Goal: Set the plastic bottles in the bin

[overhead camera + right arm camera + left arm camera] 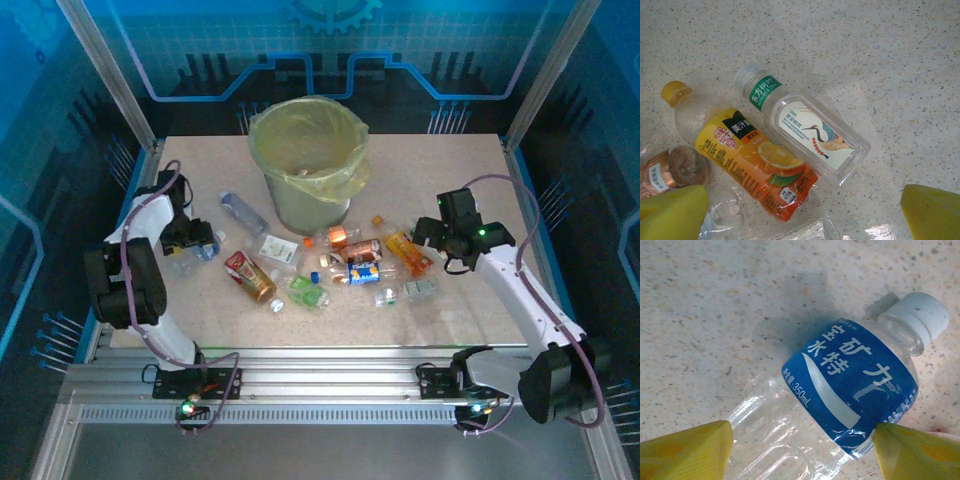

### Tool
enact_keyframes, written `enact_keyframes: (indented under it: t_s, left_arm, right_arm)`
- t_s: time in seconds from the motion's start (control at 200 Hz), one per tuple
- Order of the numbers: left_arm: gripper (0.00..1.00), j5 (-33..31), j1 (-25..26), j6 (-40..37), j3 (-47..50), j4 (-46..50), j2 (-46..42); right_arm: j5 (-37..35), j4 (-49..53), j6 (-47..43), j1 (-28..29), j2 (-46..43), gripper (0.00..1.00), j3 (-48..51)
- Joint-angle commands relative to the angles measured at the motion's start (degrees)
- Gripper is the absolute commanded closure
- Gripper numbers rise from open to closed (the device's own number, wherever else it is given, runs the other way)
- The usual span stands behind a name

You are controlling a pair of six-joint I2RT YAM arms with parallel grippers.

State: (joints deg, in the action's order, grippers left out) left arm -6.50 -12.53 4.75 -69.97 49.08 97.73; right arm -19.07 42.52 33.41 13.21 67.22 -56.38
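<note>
Task at an early stage: the bin [300,208] stands mid-counter toward the far edge, and whether anything lies inside its yellow-green liner cannot be made out. About a dozen plastic bottles [340,268] lie loose between the bin and the near edge. Near the left edge, the left pincer [802,437] straddles a blue-labelled water bottle [850,385] lying on the counter [460,170]; whether it is clenched on it cannot be told. Toward the right edge, the right pincer [805,197] hangs fully released over an orange juice bottle [750,160] and a clear bottle with a crane label [810,135]. The counter is speckled beige stone; blue-lit patterned panels in metal framing enclose it.
</note>
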Motion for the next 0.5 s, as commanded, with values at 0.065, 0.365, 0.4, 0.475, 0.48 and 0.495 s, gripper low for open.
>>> enact_keyframes:
  t_s: [0.065,0.365,0.4,0.475,0.48,0.495]
  left_arm:
    - [0.05,3.13,-1.09,1.96,1.29,-2.06,-2.86]
    - [0.01,5.71,-1.09,-3.69,-0.90,-0.19,-3.96]
    - [0.01,5.27,-1.09,-4.64,-1.19,0.40,-3.59]
    - [0.01,3.59,-1.09,-6.54,-1.74,1.61,-2.30]
    - [0.01,3.42,-1.09,-6.66,-1.78,1.75,-2.16]
    - [0.01,3.07,-1.09,-6.94,-2.01,2.08,-1.78]
  right_arm:
    - [-0.16,0.19,-0.19,1.35,0.45,0.00,-1.78]
    - [-0.52,0.19,0.17,2.21,0.89,0.00,-2.14]
    - [-0.53,0.19,0.17,2.16,1.05,0.00,-2.14]
    - [-0.53,0.26,0.24,2.39,1.31,0.00,-2.47]
    - [-0.53,0.27,0.25,2.41,1.32,0.00,-2.53]
    - [-0.53,0.28,0.21,2.45,1.40,0.00,-2.53]
